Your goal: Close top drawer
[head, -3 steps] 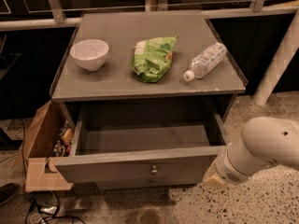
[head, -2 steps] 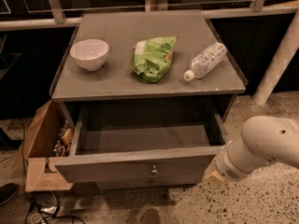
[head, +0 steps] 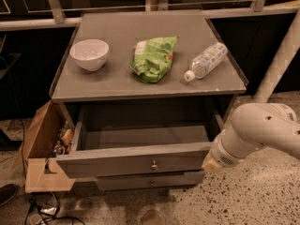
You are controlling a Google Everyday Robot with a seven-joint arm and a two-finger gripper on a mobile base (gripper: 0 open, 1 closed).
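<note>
As the gripper (head: 212, 163), its grip state impossible to tell, sits at the right end of the top drawer (head: 117, 161), the empty drawer stands far out of the grey cabinet (head: 117, 78). By the look of it, most of the push remains. Above: white bowl (head: 89, 54), green snack bag (head: 153, 57), plastic bottle (head: 206, 60).
</note>
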